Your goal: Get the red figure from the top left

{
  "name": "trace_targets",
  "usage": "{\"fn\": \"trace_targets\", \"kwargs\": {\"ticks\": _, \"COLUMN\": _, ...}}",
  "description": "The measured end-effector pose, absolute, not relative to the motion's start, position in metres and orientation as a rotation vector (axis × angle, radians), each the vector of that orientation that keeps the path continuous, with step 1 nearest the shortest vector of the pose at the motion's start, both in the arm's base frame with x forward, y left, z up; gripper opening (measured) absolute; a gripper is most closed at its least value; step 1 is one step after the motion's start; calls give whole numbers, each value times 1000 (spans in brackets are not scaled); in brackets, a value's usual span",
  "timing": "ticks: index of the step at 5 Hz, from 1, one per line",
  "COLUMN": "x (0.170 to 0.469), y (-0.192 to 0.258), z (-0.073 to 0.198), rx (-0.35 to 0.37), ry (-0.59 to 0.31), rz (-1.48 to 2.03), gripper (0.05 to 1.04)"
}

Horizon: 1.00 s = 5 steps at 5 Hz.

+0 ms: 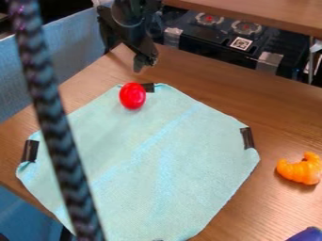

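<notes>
end effector (145, 62) hangs near the red figure (132, 96), the two apart.

The shiny red, ball-shaped figure (132, 96) looks about as tall as wide. It lies near 12 o'clock on the pale blue-green cloth (135, 162), with black tape (149, 87) just beside it, toward 2 o'clock.

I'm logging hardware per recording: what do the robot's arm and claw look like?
The arm is black, with a bulky body and angular parts. The claw is dark too, narrowing toward its end. I can't tell whether the dark braided cord in the foreground belongs to the robot.
</notes>
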State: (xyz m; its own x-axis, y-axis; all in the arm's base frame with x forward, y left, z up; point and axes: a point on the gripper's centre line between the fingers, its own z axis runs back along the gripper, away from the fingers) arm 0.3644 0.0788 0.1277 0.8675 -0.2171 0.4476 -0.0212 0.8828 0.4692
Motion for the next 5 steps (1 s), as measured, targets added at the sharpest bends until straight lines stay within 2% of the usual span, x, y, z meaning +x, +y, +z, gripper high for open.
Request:
{"fn": "trace_targets", "kwargs": {"ticks": 1, "x": 363, "y": 79, "z": 117, "rx": 482, "ry": -484, "rz": -108, "gripper": 1001}}
{"fn": "trace_targets", "kwargs": {"ticks": 4, "x": 367, "y": 46, "z": 83, "rx": 668, "ry": -457, "rz": -169, "gripper": 1000}}
{"fn": "trace_targets", "kwargs": {"ticks": 5, "x": 366, "y": 45, "z": 78, "rx": 703, "ry": -461, "rz": -168, "gripper": 1000}}
